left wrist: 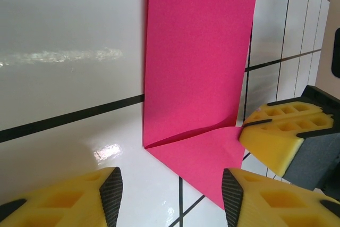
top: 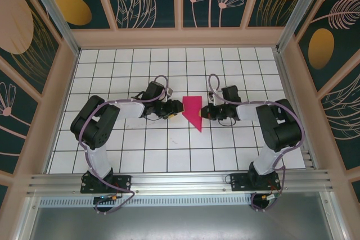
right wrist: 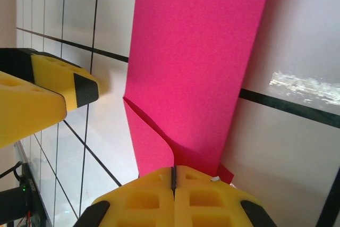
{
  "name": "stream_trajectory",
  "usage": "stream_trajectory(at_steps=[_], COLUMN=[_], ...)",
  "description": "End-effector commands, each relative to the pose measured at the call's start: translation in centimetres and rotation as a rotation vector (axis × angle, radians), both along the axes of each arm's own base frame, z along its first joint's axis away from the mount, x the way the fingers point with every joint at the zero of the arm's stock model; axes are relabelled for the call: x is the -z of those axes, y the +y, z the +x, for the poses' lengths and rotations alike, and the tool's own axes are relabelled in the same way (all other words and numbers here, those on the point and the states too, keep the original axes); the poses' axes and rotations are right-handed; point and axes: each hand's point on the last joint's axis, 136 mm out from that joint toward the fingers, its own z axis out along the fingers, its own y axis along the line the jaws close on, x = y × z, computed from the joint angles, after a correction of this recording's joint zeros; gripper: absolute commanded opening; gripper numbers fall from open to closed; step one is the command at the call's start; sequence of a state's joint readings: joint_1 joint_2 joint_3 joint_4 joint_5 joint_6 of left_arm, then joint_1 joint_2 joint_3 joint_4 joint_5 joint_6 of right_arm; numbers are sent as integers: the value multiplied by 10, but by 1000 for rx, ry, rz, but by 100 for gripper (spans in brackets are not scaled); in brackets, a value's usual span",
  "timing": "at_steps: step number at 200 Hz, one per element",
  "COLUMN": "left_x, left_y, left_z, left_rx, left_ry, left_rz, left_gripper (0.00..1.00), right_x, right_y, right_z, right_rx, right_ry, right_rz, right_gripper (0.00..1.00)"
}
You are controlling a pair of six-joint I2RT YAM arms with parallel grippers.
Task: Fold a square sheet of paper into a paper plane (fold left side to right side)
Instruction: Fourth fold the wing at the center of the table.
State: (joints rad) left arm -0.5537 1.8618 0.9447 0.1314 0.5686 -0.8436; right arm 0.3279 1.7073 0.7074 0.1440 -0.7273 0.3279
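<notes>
Left wrist view: paper [left wrist: 196, 78], pinned by shut right fingers [left wrist: 276, 136], should be nipped squarely just ahead of the half-open, empty left fingers [left wrist: 276, 206].

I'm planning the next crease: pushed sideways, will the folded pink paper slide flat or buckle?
It looks thin, so the paper would probably buckle; one flap lifts slightly near the fold. Likely very light, it may skid on the glossy tiled table. The creased edge is probably stiffer.
</notes>
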Motion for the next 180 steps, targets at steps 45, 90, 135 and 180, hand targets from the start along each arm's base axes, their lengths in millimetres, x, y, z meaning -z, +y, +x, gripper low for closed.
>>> stream_trajectory(at_steps=[45, 90, 135, 180], left_x=[-18, -24, -19, -10], left_y=[-16, -23, -27, -31], left_z=[7, 7, 6, 1], left_rx=[13, 15, 15, 26], left_ry=[-27, -27, -11, 19], left_rz=[-77, -115, -123, -127], left_gripper=[56, 57, 57, 57], right_x=[-34, -40, -44, -42], right_y=[-2, -4, -8, -8], right_z=[1, 1, 1, -1], right_rx=[-9, -4, 12, 11], right_ry=[-61, -65, -62, -54], right_rz=[110, 139, 170, 177], right_gripper=[0, 0, 0, 0])
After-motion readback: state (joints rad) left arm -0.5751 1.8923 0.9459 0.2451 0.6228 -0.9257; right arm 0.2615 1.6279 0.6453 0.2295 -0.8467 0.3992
